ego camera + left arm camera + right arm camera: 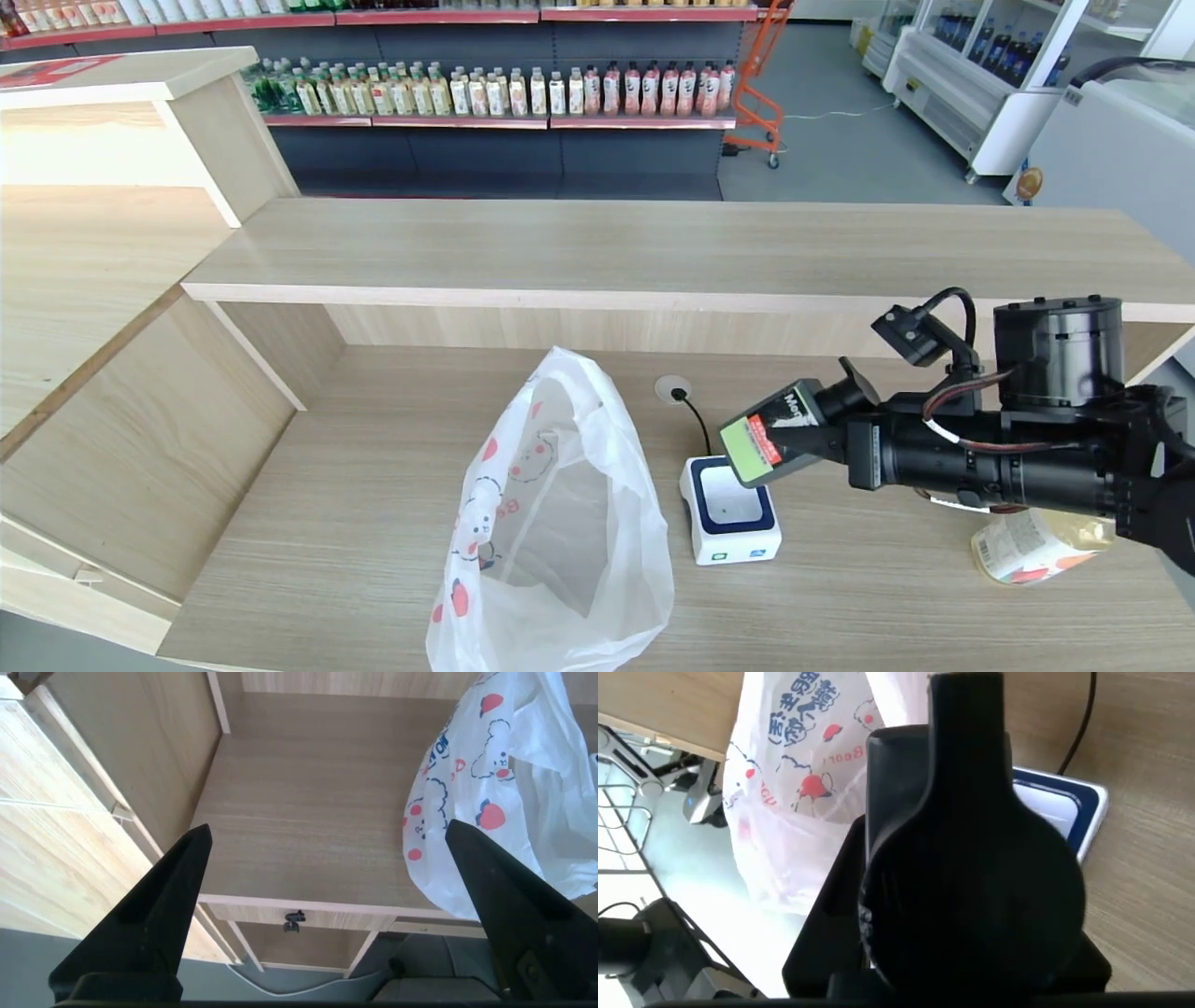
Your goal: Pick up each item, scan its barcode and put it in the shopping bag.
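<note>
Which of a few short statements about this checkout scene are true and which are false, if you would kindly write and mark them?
1. The right gripper holds a small box above the scanner. True.
2. The shopping bag lies folded flat. False: it stands open on the counter, beside the scanner.
3. The left gripper is open with nothing between its fingers. True.
4. A packaged item sits inside the shopping bag. False: the bag looks empty, and the packaged item lies on the counter under the right arm.
</note>
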`<state>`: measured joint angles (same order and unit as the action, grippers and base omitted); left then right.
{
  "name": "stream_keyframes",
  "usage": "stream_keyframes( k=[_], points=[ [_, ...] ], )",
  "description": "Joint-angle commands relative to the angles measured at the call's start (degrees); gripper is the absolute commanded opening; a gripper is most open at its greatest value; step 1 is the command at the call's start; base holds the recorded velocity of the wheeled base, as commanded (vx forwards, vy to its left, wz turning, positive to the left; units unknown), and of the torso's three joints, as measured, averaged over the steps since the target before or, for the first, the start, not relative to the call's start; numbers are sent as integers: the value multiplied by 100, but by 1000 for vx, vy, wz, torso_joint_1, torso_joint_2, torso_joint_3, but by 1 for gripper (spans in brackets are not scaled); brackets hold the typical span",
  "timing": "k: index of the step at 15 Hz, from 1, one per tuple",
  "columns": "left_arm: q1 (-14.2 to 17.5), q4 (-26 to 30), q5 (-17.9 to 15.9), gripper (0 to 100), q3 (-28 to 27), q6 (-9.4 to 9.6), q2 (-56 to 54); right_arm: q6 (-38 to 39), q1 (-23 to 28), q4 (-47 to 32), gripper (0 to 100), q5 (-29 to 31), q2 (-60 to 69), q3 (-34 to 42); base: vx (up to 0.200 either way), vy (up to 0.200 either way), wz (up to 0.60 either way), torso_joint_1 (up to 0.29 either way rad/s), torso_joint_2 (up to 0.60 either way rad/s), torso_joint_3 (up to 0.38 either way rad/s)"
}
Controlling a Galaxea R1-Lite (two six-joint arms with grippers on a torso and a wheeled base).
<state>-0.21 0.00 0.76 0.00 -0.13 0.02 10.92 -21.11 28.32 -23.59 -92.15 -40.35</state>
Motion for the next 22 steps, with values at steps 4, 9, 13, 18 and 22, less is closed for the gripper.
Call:
stream_keyframes(
  k=[4,9,13,18,22],
  points=[
    [-6,0,4,100,0,5,-2,15,-33,-28,0,-251,101,89,0,100,0,10,4,1],
    [-6,0,4,100,0,5,-2,-108,-235,-19,0,-234,-611,45,0,0,0,0,0,0],
    [-6,0,4,100,0,5,-2,-363,-560,156,0,-181,-1481,-96,0,0,0,0,0,0],
    [-6,0,4,100,0,13,-2,-1883,-648,675,0,-181,-2483,-535,0,0,0,0,0,0],
    [-6,0,4,100,0,5,-2,-2340,-710,921,0,-32,-3107,-1326,0,0,0,0,0,0]
  ],
)
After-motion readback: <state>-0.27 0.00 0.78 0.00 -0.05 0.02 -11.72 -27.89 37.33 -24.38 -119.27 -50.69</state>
